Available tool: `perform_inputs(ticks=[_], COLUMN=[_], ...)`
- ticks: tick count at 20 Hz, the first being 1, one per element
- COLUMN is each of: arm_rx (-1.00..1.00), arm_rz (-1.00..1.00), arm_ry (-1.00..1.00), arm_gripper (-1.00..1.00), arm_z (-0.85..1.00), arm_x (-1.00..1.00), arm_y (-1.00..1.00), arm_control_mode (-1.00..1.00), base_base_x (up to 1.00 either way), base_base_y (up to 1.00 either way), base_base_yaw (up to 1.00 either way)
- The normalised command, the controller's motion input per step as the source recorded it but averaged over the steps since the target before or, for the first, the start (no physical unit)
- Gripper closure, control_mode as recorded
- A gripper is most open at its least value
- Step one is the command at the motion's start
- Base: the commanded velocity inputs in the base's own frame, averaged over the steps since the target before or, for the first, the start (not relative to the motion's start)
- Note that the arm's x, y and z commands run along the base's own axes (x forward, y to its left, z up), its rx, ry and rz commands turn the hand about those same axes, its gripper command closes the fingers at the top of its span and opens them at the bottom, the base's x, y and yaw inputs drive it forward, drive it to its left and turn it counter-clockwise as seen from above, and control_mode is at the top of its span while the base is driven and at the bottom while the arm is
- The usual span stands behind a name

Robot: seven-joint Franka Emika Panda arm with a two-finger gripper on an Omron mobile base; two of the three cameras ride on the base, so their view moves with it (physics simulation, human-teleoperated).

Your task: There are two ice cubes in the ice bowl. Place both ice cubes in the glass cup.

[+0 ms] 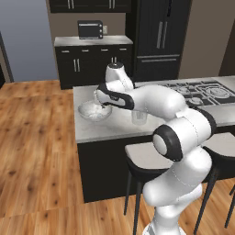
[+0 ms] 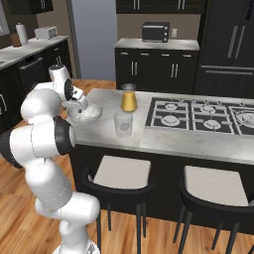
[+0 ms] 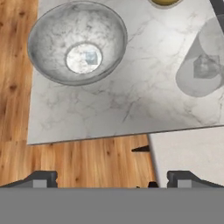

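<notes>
Hovering with its tips spread wide and empty, the pincer [image 3: 111, 179] at the hand view's bottom edge has the ice bowl [image 3: 52, 65] and one faint ice cube [image 3: 91, 57] upper left, the glass cup [image 3: 202, 72] far right on the bench [image 3: 127, 100].

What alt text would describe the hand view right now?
Looking down on a marble counter: the ice bowl at upper left holds one ice cube, the glass cup at right holds another, and the open pincer holds nothing.
</notes>
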Motion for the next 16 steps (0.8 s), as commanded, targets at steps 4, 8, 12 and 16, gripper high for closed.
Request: perform_inputs(ticks=[4,8,12,16], arm_rx=[0.0,0.0,0.0,0.0], arm_rz=[0.0,0.0,0.0,0.0], arm_ry=[0.02,0.0,0.0,0.0], arm_gripper=[-1.0,-1.0,-1.0,-1.0], arm_z=[-0.33,-0.16,-0.21,-0.55], arm_x=[0.41,0.63,0.37,0.17], arm_y=[0.07,0.2,0.36,0.03], arm_control_mode=[-1.0,-1.0,-1.0,-1.0], base_base_x=[0.0,0.0,0.0,0.0], base_base_y=[0.0,0.0,0.0,0.0], base_base_yaw=[0.0,0.0,0.0,0.0])
